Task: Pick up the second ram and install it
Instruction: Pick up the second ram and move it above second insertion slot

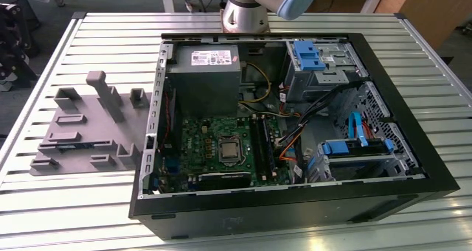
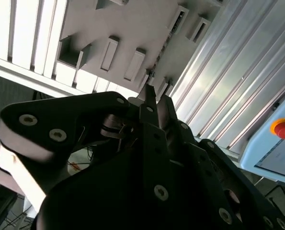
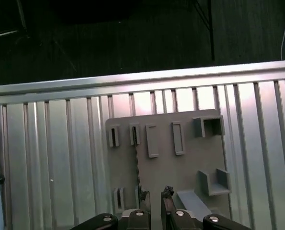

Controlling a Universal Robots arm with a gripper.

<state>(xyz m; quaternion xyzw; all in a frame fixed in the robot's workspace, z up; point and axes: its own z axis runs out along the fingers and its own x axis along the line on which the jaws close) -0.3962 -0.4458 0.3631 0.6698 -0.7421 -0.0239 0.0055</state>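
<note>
First wrist view, jaws seemingly open, empty, over grey fixture point(image 3: 180, 172), second ram point(image 3: 136, 165) edgewise on it

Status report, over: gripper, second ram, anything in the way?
Gripper above grey fixture, fingers slightly apart, empty. Second ram on edge in fixture, below the fingers, not gripped. Nothing between them.

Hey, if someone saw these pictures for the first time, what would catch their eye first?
The open computer case sits big on the slatted table in the exterior view, its green motherboard bared. At the exterior view's left lies a grey fixture plate; in the first wrist view the open gripper hangs over it, close beside the second ram, a thin stick standing on edge in a slot.
</note>
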